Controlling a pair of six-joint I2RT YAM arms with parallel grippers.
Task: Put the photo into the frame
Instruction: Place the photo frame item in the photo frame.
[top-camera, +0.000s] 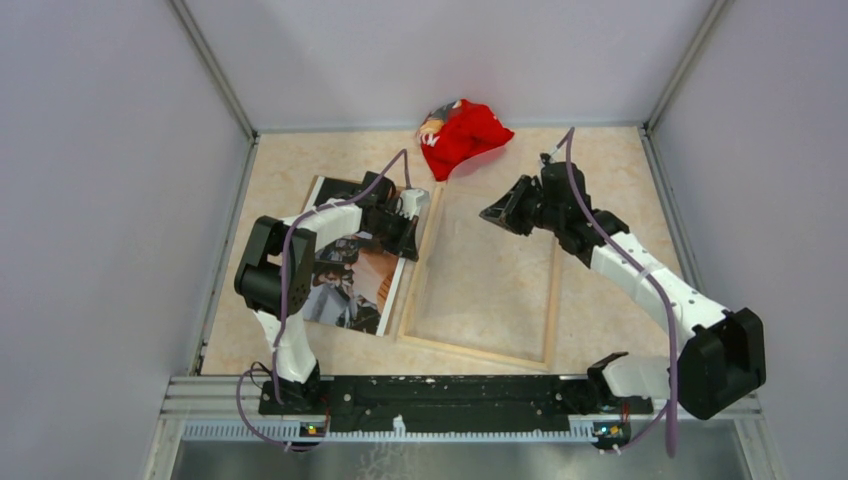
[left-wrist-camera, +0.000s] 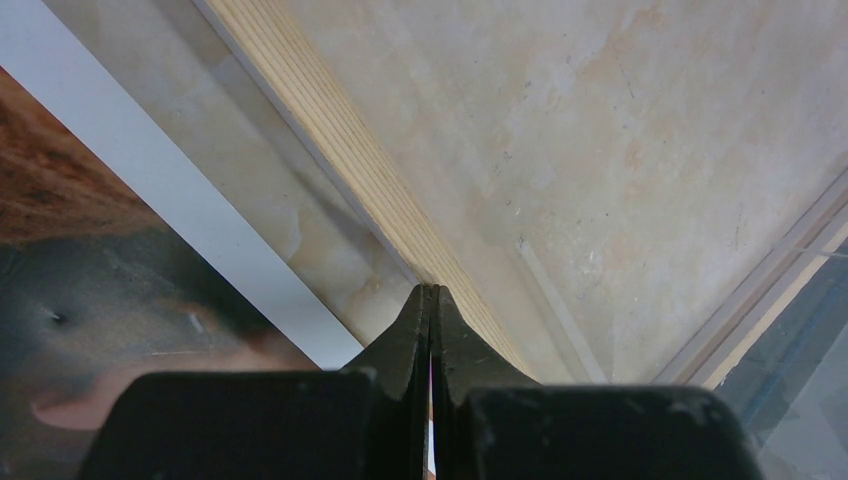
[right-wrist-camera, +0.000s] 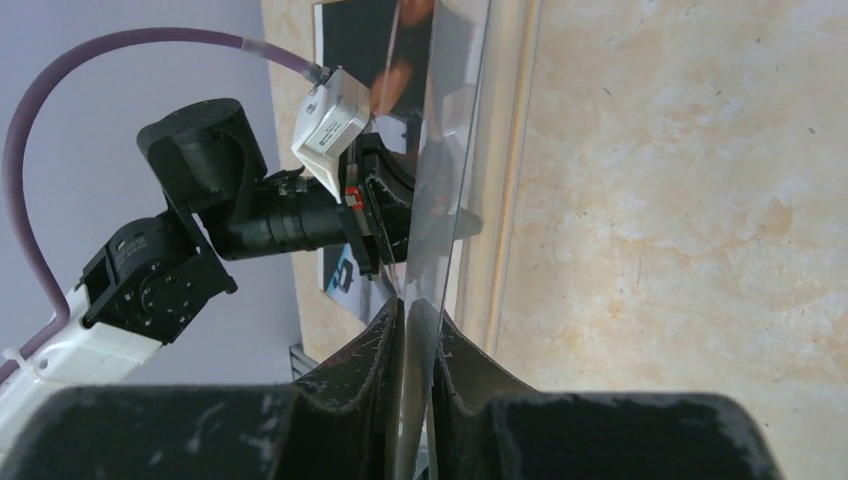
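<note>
The frame (top-camera: 478, 352) lies flat mid-table, pale wood back up; its left rail (left-wrist-camera: 330, 140) crosses the left wrist view. The photo (top-camera: 350, 285) lies picture up just left of the frame, and its white border and dark print (left-wrist-camera: 100, 260) show in the left wrist view. My left gripper (top-camera: 412, 238) is shut, its tips (left-wrist-camera: 432, 290) at the frame's left rail, with nothing seen between them. My right gripper (top-camera: 492, 213) is above the frame's far part, shut (right-wrist-camera: 415, 305) on the edge of the clear pane (right-wrist-camera: 455, 150), which stands tilted up toward the left arm (right-wrist-camera: 250, 210).
A crumpled red cloth (top-camera: 462, 135) lies at the back of the table beyond the frame. Grey walls close in the left, back and right sides. The arm bases stand on a black rail (top-camera: 450, 395) at the near edge.
</note>
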